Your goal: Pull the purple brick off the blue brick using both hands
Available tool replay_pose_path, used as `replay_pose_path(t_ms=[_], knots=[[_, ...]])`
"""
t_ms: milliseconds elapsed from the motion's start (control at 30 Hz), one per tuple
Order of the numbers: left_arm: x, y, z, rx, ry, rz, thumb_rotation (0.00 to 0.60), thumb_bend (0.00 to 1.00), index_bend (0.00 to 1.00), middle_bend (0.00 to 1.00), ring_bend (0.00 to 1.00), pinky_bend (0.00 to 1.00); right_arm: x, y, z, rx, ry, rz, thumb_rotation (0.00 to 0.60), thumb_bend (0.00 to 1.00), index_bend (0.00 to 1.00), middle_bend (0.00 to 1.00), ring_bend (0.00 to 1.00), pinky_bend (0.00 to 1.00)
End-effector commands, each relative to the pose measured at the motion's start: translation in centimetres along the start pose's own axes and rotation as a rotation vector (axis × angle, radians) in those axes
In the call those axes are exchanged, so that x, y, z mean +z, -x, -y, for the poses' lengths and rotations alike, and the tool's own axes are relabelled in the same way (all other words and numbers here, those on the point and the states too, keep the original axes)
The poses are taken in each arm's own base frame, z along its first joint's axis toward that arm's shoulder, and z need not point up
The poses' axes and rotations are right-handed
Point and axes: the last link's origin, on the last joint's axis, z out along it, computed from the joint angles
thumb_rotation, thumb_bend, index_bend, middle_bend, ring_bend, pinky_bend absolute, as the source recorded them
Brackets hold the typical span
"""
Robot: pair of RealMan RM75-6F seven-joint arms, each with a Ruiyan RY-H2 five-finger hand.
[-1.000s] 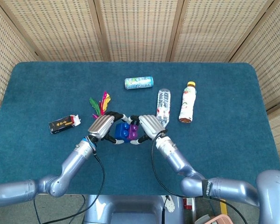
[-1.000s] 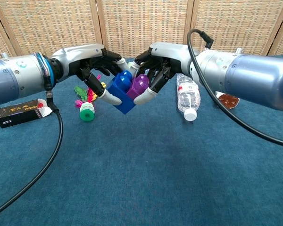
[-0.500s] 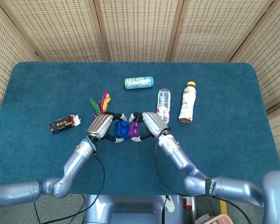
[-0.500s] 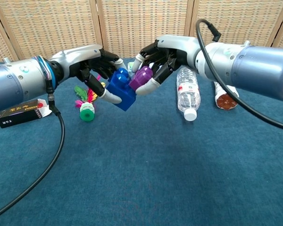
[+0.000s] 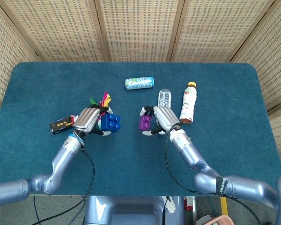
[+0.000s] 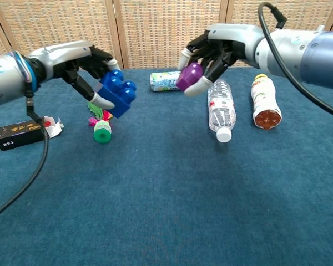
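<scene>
The blue brick (image 5: pixel 110 123) (image 6: pixel 117 94) is held above the table in my left hand (image 5: pixel 87 120) (image 6: pixel 83 66), fingers wrapped round its left side. The purple brick (image 5: pixel 144 122) (image 6: pixel 189 76) is a small piece pinched in my right hand (image 5: pixel 162 118) (image 6: pixel 219 47), also raised off the cloth. The two bricks are apart, with a wide gap of open air between them. Both hands hover over the middle of the blue table (image 5: pixel 225 140).
A feathered shuttlecock (image 6: pixel 102 126) lies under my left hand. A black box (image 5: pixel 62 124) sits at the left. A clear water bottle (image 6: pixel 221 113), a juice bottle (image 6: pixel 263 102) and a can (image 5: pixel 139 83) lie near my right hand and behind it.
The purple brick has come off the blue brick. My left hand carried the blue brick leftward and my right hand carried the purple brick rightward and up.
</scene>
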Motion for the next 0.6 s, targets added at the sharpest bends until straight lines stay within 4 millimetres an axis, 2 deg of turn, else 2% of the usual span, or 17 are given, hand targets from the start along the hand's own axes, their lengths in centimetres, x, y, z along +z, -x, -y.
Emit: replay_pose_path(t_ms=[33,233,367,400,433,467,500,533,567,600], knots=[[-0.3,-1.0,1.3,0.061,-0.017,-0.015,0.6,0.21,0.52,0.49,0.31,0.21,-0.4,-0.6,-1.3,-0.07,0.021,-0.002,0.6,0.19,0.52,0.55,0.42,0.37],[-1.4,-3.3,5.4,0.267,-0.066,-0.044,0.6,0.22,0.52,0.49,0.31,0.2,-2.1,-1.5,-5.4,-0.333,0.069,0.02,0.6,0.19,0.52,0.55,0.42,0.37],[-2.4,-3.6,8.2,0.361,-0.109,-0.032,0.6,0.21,0.51,0.47,0.3,0.2,-3.5,-1.7,-8.3,-0.461,0.11,0.034,0.6,0.19,0.52,0.55,0.42,0.37],[-2.6,-3.2,8.9,0.346,-0.123,-0.023,0.6,0.2,0.48,0.43,0.28,0.18,-3.9,-1.5,-9.3,-0.495,0.128,0.05,0.6,0.18,0.51,0.52,0.41,0.36],[-2.7,-2.8,9.3,0.318,-0.124,-0.007,0.6,0.16,0.38,0.33,0.21,0.15,-4.1,-1.4,-9.8,-0.517,0.133,0.064,0.6,0.18,0.47,0.45,0.38,0.35],[-2.7,-2.6,9.4,0.3,-0.122,0.006,0.6,0.1,0.23,0.18,0.11,0.1,-4.2,-1.4,-10.2,-0.531,0.14,0.072,0.6,0.14,0.35,0.3,0.29,0.29],[-2.7,-2.5,9.5,0.281,-0.12,0.017,0.6,0.06,0.13,0.1,0.06,0.06,-4.4,-1.4,-10.4,-0.541,0.148,0.08,0.6,0.09,0.2,0.14,0.16,0.21],[-2.7,-2.5,9.5,0.262,-0.115,0.018,0.6,0.02,0.03,0.02,0.01,0.02,-4.5,-1.5,-10.6,-0.552,0.158,0.084,0.6,0.05,0.11,0.07,0.09,0.15],[-2.7,-2.5,9.5,0.251,-0.107,0.012,0.6,0.0,0.0,0.0,0.0,0.0,-4.6,-1.6,-10.7,-0.56,0.162,0.081,0.6,0.01,0.03,0.0,0.02,0.08],[-2.7,-2.6,9.5,0.243,-0.1,0.004,0.6,0.0,0.0,0.0,0.0,0.0,-4.7,-1.8,-10.6,-0.565,0.164,0.073,0.6,0.0,0.0,0.0,0.0,0.04]])
